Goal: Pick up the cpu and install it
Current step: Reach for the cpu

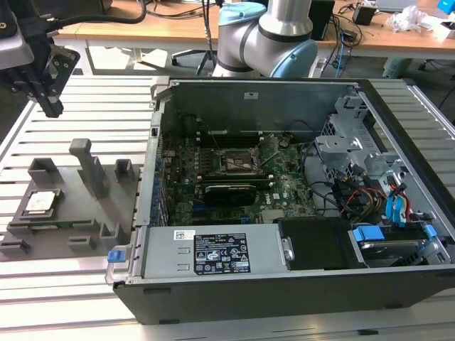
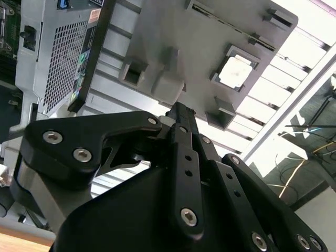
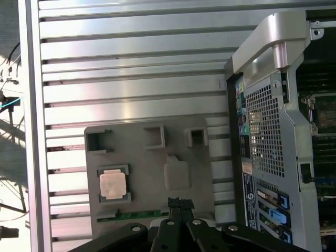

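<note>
- While the cpu (image 1: 40,203) still lies flat in its recess on the grey tray (image 1: 78,213), no part of the task looks done: it has been neither picked up nor installed.
- The claw (image 1: 51,110) hangs in the air above the tray, its fingers pressed together on nothing; both wrist views show the tips meeting, (image 2: 180,109) and (image 3: 178,201).
- Relative to the claw, the cpu sits below and off to one side, well apart from the fingertips; it appears past the tips in both wrist views (image 2: 236,71) (image 3: 113,184).
- The open computer case (image 1: 234,92) stands further from the claw than the tray does, toward the exterior view's right.
- Its socket (image 1: 238,162), on the motherboard (image 1: 284,185), looks to hold no chip, though I cannot be sure from here.
- By my judgement everything is left: the descent to the chip, the grasp, the carry over to the case and the seating in the socket.
- Counted: one cpu, one tray, one claw on one arm (image 1: 274,35), one case, one socket.
- The tray (image 3: 142,178) carries several upright blocks (image 1: 85,163), too overlapped for a firm number.
- Tray and case both rest on one slatted table (image 1: 71,284).
</note>
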### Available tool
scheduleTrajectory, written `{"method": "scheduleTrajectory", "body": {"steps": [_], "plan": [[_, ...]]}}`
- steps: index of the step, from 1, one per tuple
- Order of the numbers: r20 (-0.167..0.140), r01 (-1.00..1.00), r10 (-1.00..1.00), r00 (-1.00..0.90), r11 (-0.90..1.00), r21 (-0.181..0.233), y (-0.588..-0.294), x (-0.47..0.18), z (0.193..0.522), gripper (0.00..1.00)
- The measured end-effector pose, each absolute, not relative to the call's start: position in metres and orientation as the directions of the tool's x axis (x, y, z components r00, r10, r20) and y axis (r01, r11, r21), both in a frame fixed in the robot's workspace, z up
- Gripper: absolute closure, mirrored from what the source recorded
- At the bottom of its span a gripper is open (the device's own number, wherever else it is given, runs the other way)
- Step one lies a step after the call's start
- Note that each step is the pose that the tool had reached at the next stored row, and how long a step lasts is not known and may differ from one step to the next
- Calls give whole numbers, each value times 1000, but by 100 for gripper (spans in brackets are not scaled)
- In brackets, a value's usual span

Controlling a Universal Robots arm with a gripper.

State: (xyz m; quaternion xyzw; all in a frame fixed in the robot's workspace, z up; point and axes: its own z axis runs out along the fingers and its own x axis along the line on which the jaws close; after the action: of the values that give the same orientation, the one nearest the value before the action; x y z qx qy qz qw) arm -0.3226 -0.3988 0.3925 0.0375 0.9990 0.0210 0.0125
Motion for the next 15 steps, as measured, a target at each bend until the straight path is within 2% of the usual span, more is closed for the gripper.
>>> {"method": "scheduleTrajectory", "body": {"steps": [15], "plan": [[-24,74,75,-997,996,43,-399,-349,392,89]]}}
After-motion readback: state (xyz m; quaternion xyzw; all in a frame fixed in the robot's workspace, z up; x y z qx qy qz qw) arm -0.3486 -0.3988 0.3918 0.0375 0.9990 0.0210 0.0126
